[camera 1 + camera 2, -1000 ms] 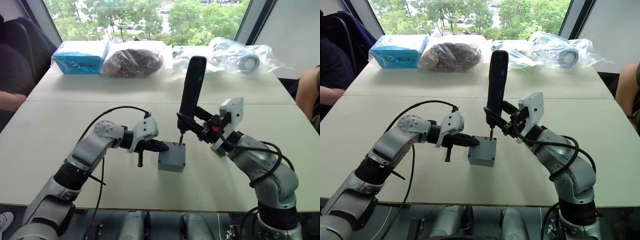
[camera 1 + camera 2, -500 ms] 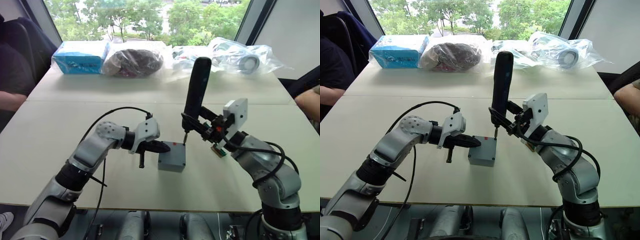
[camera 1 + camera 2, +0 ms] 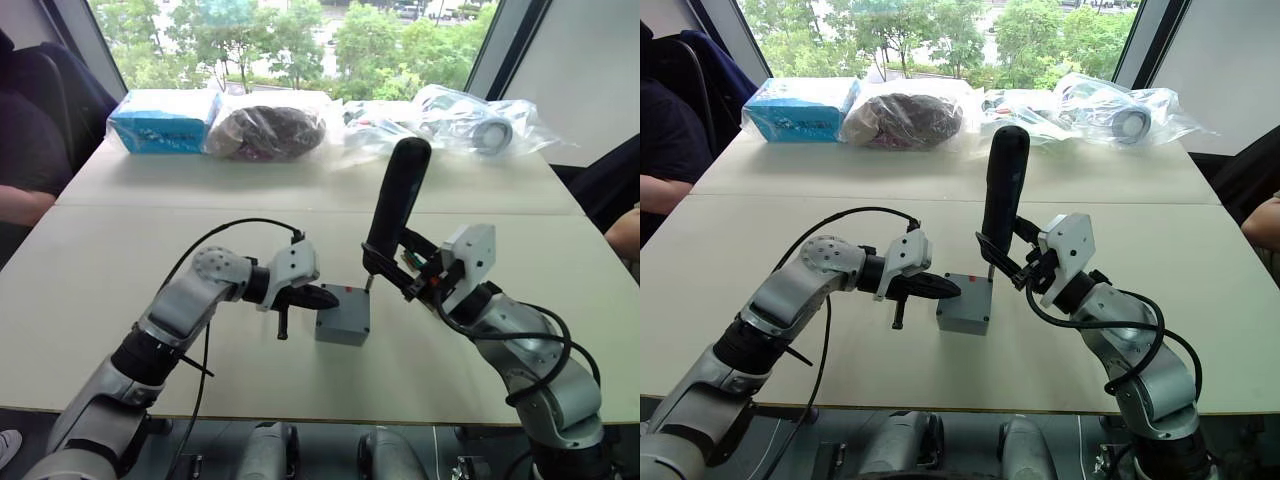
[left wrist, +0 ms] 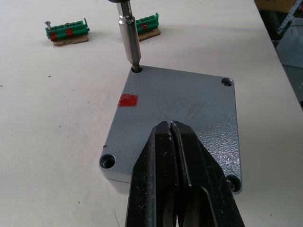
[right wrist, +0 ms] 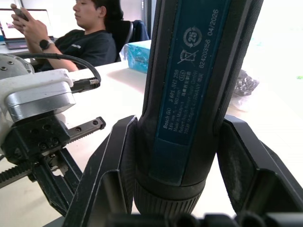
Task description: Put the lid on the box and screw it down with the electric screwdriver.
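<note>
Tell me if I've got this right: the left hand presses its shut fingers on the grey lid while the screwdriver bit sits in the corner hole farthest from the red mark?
Not quite. The left wrist view shows the bit in the hole nearest the red mark. The left hand does press on the lid.

Item count:
- One small square grey box [image 3: 342,318], with one flat grey lid [image 4: 177,111] seated on it.
- One red mark [image 4: 128,100] on the lid.
- Four corner screw holes in the lid.
- One dark blue-black pen-shaped electric screwdriver [image 3: 394,210].
- Two small green connector strips [image 4: 67,32] on the white table [image 3: 90,270].
- Two black two-finger grippers: left gripper [image 4: 173,142], right gripper [image 3: 388,271].
</note>
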You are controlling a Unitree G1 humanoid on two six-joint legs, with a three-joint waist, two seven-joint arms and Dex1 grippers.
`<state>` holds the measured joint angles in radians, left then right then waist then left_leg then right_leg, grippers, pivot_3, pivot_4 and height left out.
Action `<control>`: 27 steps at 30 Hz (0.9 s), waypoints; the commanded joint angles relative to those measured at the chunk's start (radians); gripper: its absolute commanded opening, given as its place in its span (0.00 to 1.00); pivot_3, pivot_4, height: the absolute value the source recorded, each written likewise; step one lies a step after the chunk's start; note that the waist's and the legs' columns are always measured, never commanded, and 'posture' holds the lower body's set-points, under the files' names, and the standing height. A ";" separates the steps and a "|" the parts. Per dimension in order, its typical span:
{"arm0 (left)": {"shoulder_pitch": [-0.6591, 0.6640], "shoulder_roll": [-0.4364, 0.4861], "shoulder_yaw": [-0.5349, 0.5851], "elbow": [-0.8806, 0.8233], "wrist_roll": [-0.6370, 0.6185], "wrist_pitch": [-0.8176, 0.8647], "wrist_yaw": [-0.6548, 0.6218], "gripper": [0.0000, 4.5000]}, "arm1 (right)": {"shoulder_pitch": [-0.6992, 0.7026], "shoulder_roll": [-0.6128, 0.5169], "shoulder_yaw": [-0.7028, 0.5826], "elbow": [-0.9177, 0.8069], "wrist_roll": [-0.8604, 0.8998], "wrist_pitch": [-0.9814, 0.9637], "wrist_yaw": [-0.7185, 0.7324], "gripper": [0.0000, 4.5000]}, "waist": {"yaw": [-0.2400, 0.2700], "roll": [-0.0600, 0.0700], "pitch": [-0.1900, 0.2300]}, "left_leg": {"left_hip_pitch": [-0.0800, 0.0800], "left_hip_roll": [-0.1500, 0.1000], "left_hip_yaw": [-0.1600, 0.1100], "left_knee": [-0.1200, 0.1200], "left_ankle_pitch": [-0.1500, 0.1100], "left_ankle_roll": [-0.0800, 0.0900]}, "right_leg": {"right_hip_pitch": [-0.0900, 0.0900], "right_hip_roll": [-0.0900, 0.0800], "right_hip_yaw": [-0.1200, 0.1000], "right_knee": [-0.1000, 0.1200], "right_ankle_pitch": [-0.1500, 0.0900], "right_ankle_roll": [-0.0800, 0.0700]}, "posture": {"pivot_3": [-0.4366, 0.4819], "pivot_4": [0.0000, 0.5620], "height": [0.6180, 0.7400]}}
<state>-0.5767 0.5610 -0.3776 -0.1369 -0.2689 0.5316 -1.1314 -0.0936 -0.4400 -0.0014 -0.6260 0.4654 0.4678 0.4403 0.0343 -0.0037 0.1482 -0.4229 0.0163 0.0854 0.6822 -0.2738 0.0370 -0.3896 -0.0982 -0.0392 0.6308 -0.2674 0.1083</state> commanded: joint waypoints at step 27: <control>0.004 -0.026 -0.018 0.024 0.039 -0.020 0.004 0.00 | 0.012 0.042 0.028 0.087 -0.019 0.029 -0.009 0.42 | 0.000 -0.003 -0.007 | 0.000 0.000 0.000 0.000 0.000 0.000 | 0.000 -0.002 0.000 0.000 -0.002 -0.003 | 0.48 0.27 1.00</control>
<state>-0.5749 0.5368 -0.3802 -0.1204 -0.2476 0.5139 -1.1297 -0.1030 -0.3788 0.0039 -0.5801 0.4536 0.4491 0.4179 0.0343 -0.0071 0.1413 -0.4228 0.0166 0.0850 0.6816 -0.2743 0.0372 -0.3899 -0.1006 -0.0392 0.6307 -0.2697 0.1039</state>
